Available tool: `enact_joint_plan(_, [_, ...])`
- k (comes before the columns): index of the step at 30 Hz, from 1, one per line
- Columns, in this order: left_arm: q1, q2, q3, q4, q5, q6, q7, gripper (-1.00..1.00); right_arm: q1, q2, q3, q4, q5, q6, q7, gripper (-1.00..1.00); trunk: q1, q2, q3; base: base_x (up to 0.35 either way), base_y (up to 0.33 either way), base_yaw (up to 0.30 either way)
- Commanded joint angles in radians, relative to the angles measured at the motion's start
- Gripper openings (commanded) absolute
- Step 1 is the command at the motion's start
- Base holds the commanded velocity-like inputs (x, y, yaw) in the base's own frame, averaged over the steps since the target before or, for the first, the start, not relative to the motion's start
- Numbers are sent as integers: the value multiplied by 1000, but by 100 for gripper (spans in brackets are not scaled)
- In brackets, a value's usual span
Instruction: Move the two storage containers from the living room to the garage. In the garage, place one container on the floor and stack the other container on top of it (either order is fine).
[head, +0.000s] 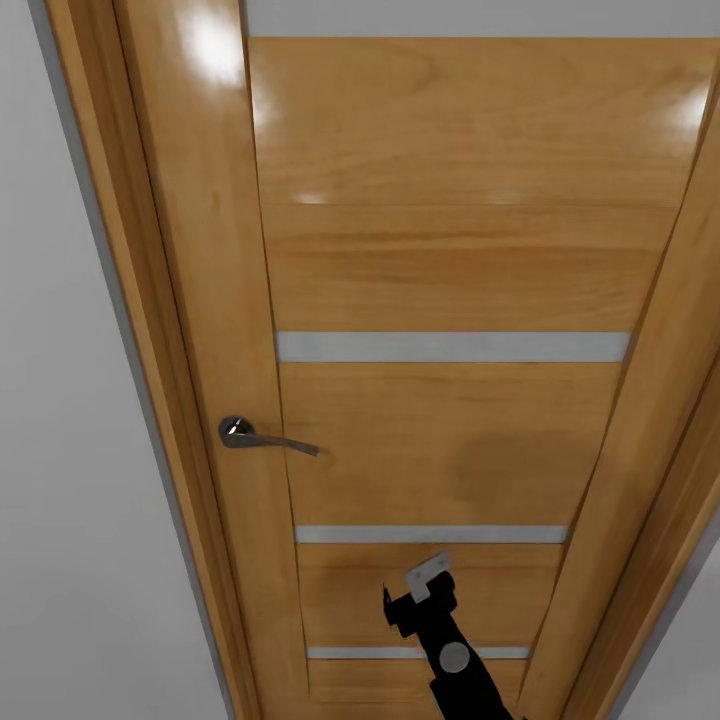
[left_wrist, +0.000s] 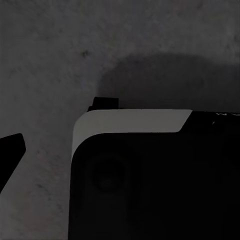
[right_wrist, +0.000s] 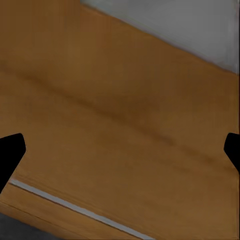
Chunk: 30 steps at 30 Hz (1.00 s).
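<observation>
Facing a wooden door (head: 450, 420), lever handle (head: 262, 437) at left; right gripper (right_wrist: 122, 150) spread wide, grasping nothing; left gripper (left_wrist: 10, 155) state perhaps open, cannot tell.

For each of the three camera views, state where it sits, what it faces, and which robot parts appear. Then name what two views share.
Head view: on the head, facing a wooden door with lever handle; right gripper raised.
Left wrist view: down at dark grey floor and the robot's base.
Right wrist view: close on wood; fingertips apart.
Shared: head and right wrist views both show the door.
</observation>
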Motion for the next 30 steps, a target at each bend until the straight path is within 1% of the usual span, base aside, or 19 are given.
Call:
enact_joint_plan(1, [1,0,0,-2,6,1,1,100,0,-1,3,-20,7,19,-4,100,0,-1,-1,0,0,0])
enact_joint_plan(4, [1,0,0,-2,6,1,1,100,0,-3,3,-78,6,57,-4,100,0,-1,-1,0,0,0])
enact_joint_plan(5, [1,0,0,-3,6,1,1,100,0,-4,3,-130,6,92,-4,100,0,-1,-1,0,0,0])
enact_joint_plan(9, [1,0,0,-3,6,1,1,100,0,-5,3,-183,6,138,-4,100,0,-1,-1,0,0,0])
enact_joint_plan(10, [1,0,0,-3,6,1,1,100,0,-5,4,-224,6,176,-4,100,0,-1,-1,0,0,0])
enact_joint_plan(11, [1,0,0,-3,6,1,1,100,0,-5,5,-229,7,182,-5,100,0,-1,-1,0,0,0])
enact_joint_plan(14, [1,0,0,-2,6,1,1,100,0,-5,28,-252,12,211,-6,100,0,-1,-1,0,0,0])
enact_joint_plan(15, [1,0,0,-3,6,1,1,100,0,-5,46,-269,19,227,-6,100,0,-1,-1,0,0,0])
enact_joint_plan(16, [1,0,0,-3,6,1,1,100,0,-5,53,-281,27,240,-8,100,0,-1,-1,0,0,0])
enact_joint_plan(17, [1,0,0,-3,6,1,1,100,-1,-5,62,-298,47,264,-16,100,0,-1,-1,0,0,0])
enact_joint_plan(20, [1,0,0,-3,6,1,1,100,0,-4,67,-309,69,276,-27,100,0,-1,-1,0,0,0])
enact_joint_plan(22, [1,0,0,-3,6,1,1,100,-1,-3,70,-316,94,290,-34,100,0,-1,-1,0,0,0])
enact_joint_plan(27, [1,0,0,-3,6,1,1,100,-1,-4,61,-321,108,304,-39,100,0,-1,-1,0,0,0])
enact_joint_plan(28, [1,0,0,-3,6,1,1,100,-1,-4,46,-325,110,306,-42,100,0,-1,-1,0,0,0])
enact_joint_plan(30, [1,0,0,-3,6,1,1,100,-2,-4,41,-326,110,306,-43,100,0,-1,-1,0,0,0])
